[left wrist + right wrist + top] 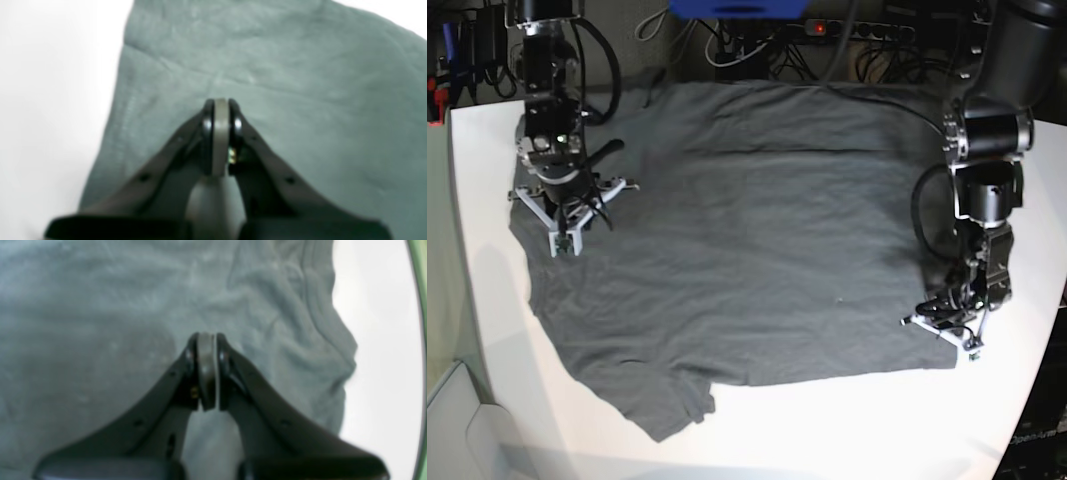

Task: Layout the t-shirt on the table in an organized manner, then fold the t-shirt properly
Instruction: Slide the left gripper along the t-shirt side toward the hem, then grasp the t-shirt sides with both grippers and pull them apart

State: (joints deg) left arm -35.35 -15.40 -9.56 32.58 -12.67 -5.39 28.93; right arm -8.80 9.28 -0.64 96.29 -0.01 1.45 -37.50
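The t-shirt (pixel 747 250) lies spread out over the middle of the table (pixel 847 430), with one sleeve toward 7 o'clock. The right gripper (pixel 564 245) stands at 9 o'clock on the shirt's edge, its jaws pressed together with nothing between them. The left gripper (pixel 972 348) is at 4 o'clock, at the shirt's corner, also clenched on nothing.

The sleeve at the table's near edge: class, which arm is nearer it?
Right. The right end effector is nearer the sleeve; the left end effector is far across.
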